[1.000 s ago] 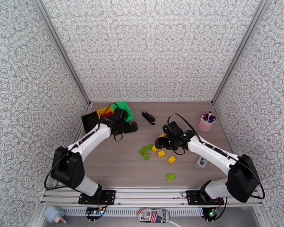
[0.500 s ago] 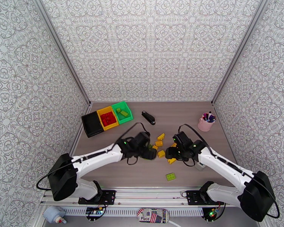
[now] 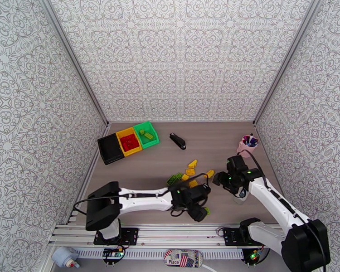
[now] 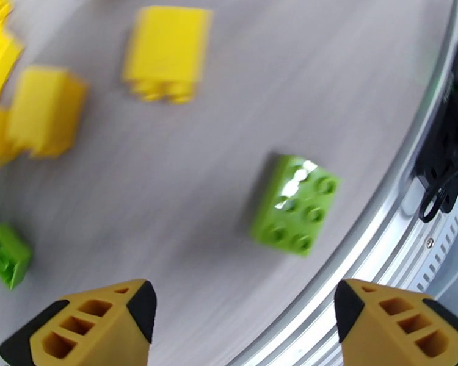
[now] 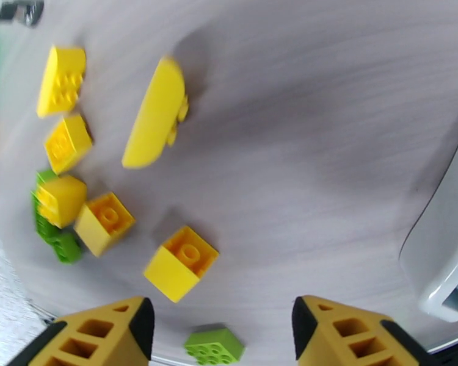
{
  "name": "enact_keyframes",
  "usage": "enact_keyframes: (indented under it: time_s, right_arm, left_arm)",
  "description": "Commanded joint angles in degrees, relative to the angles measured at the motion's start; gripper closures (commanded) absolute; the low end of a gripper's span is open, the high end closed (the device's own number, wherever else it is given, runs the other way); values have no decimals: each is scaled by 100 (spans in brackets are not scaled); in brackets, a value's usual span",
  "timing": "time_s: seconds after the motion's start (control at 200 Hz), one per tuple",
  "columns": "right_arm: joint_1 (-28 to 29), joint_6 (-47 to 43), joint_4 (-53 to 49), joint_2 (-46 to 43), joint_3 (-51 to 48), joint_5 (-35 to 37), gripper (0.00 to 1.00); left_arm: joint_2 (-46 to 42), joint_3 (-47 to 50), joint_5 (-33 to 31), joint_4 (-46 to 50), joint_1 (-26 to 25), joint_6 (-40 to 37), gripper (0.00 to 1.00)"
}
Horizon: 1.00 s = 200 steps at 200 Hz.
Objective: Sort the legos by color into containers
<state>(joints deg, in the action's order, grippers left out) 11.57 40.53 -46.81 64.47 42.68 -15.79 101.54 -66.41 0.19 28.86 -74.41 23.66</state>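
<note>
Loose legos lie mid-table: several yellow ones and lime green ones. A lone green brick lies near the front rail. My left gripper hovers just short of it, open and empty, and in the top view my left gripper is beside that brick. My right gripper is open over the table, with a yellow brick just ahead of it. The containers stand at the back left: black bin, yellow bin holding red legos, and green bin holding green ones.
A black stapler-like object lies behind the pile. A pink cup of pens stands at the back right. A small white object sits beside my right arm. The metal front rail runs close to the lone green brick.
My left arm swung from the bins across to the front, down by the lone green brick. My right gripper drew back to the right, away from the pile.
</note>
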Motion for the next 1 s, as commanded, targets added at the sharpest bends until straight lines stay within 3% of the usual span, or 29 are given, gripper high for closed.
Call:
enact_keyframes:
  time_s: [0.0, 0.435, 0.56, 0.715, 0.995]
  right_arm:
    - [-264, -63, 132, -47, 247, -556, 37]
    - [-906, -81, 116, -327, 164, -985, 36]
    - [-970, -92, 121, -359, 155, -1005, 36]
    - [-968, -81, 182, -321, 85, -1048, 36]
    - [-970, 19, 429, -245, 119, -1153, 36]
  left_arm:
    - [303, -309, 52, -81, -81, -425, 19]
    - [1375, -958, -91, 66, -126, -731, 33]
    - [1469, -979, -245, 121, -135, -679, 49]
    - [1328, -901, -334, 71, -135, -618, 65]
    - [174, -289, -581, -104, 91, -433, 69]
